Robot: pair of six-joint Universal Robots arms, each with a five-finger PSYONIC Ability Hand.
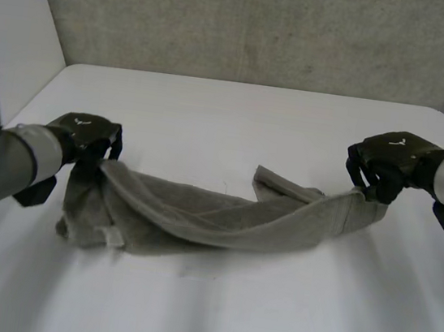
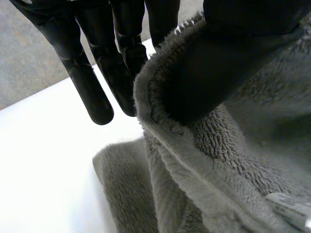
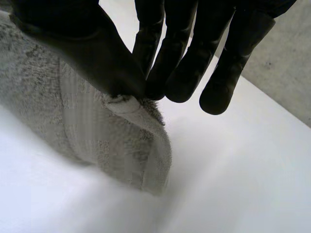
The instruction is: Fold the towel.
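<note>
Towel (image 1: 199, 216): grey, fluffy, strung out as a long rumpled band across the table (image 1: 236, 119). It runs from near the left edge to near the right edge, closer to the front edge than the back.

Left hand (image 1: 87, 136) is at the towel's left end and clamped on it. In the left wrist view the left thumb (image 2: 218, 63) presses a hemmed edge of the cloth against the fingers (image 2: 97, 97). The straight fingers stick out past the cloth over bare table. That end is lifted a little. Below it the towel is bunched in a heap on the table, with a small white label (image 1: 110, 237) at the heap's front side.

Right hand (image 1: 387, 159) is at the towel's right end, also clamped on. In the right wrist view the right thumb (image 3: 87, 53) and fingertips (image 3: 182, 90) pinch a hemmed corner, and cloth hangs from the pinch, clear of the table. This end is held off the table, higher than the middle.

Between the hands the band sags low; cannot tell if the middle touches the table. A loose fold pokes toward the back edge, right of centre.

Hands are well apart, one at each end. Left arm (image 1: 1, 161) comes in over the front left corner. Grey wall (image 1: 265, 24) stands behind the back edge.
</note>
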